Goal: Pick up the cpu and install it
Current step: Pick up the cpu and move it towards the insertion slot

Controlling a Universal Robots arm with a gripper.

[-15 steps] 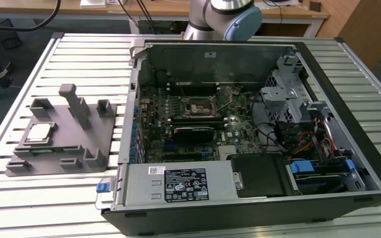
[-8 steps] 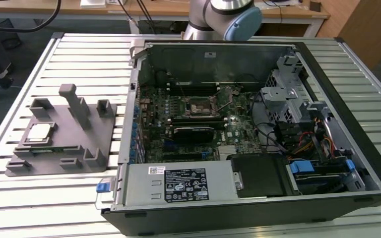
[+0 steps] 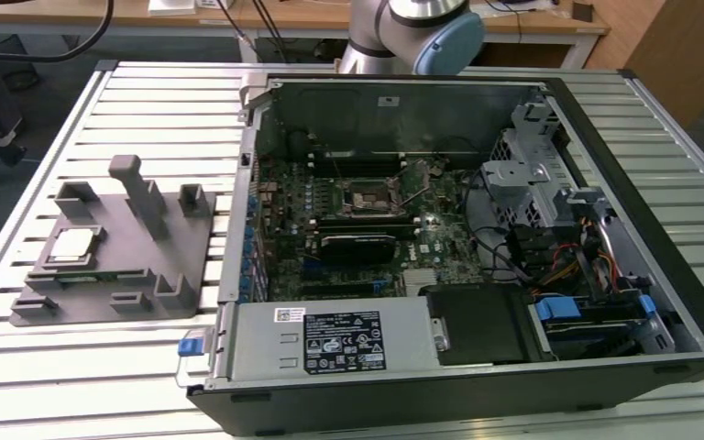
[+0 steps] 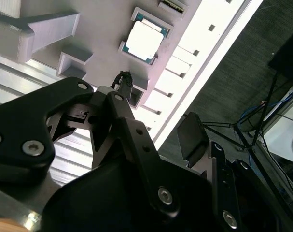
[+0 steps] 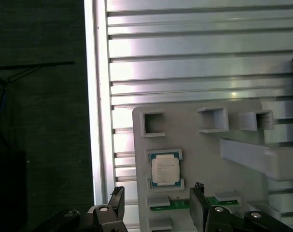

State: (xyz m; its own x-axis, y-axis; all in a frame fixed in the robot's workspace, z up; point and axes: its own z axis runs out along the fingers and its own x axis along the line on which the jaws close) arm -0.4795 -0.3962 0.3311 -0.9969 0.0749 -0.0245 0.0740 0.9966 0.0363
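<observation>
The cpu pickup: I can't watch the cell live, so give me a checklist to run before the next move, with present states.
1. The cpu lies flat in the gray holder: ok.
2. The top of the cpu is free of anything: ok.
3. The pincer is open, with nothing between its jaws: ok.
4. The pincer grips the cpu: not ok, it is apart from it.
5. The socket in the computer case is ready for the chip: cannot tell.

My arm (image 3: 407, 32) rises behind the open computer case (image 3: 645, 183) on the slatted table (image 3: 144, 101). The cpu (image 3: 73, 244) lies flat in a grey holder (image 3: 144, 275) on the exterior view's left, well apart from the case's motherboard socket (image 3: 368, 194). A silver power supply (image 3: 327, 341) sits along the case's near edge.
</observation>
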